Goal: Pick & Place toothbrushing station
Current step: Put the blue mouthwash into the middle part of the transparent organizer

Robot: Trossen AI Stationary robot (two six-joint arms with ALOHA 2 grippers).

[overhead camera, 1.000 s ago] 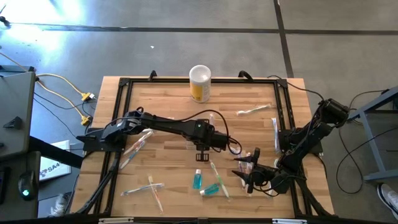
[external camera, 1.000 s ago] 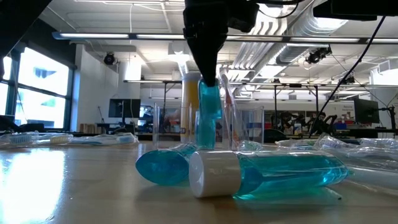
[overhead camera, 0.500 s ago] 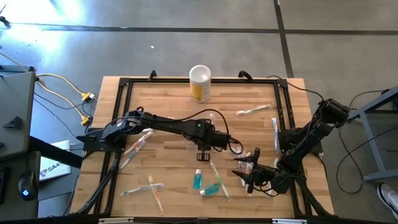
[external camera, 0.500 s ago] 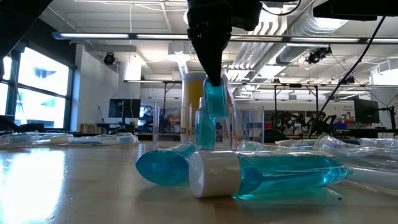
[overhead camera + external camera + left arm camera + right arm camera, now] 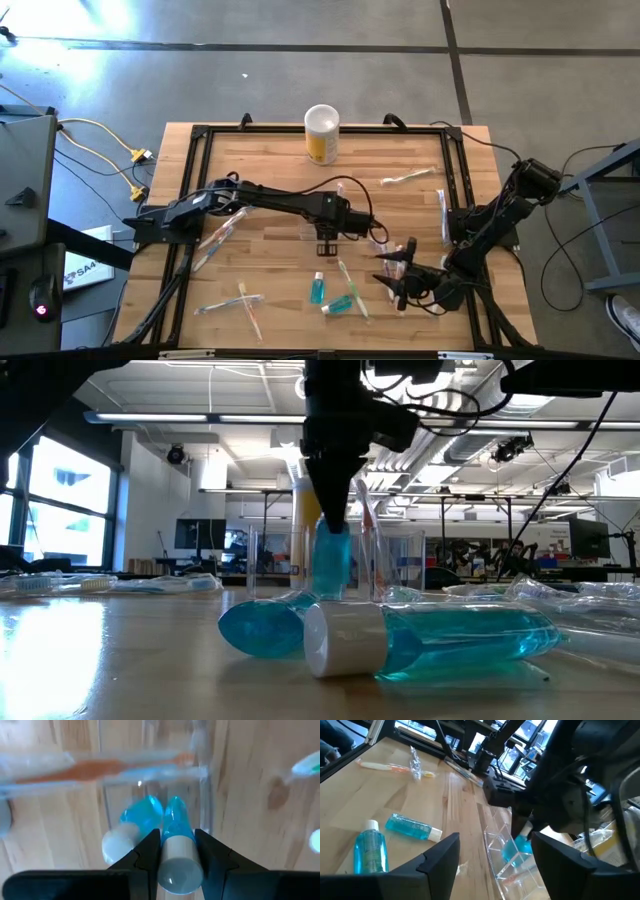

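L gripper: fingers clamped on teal tube, over clear holder.
R gripper: fingers spread, empty, right of holder.

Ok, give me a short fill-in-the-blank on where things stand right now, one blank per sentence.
1. The left gripper is shut on a small ____ tube.
2. That tube hangs cap-up over the clear plastic ____.
3. The ____ gripper waits open near the table's right side.
4. The yellow canister stands at the table's ____ edge.

Missing words: teal; holder; right; far
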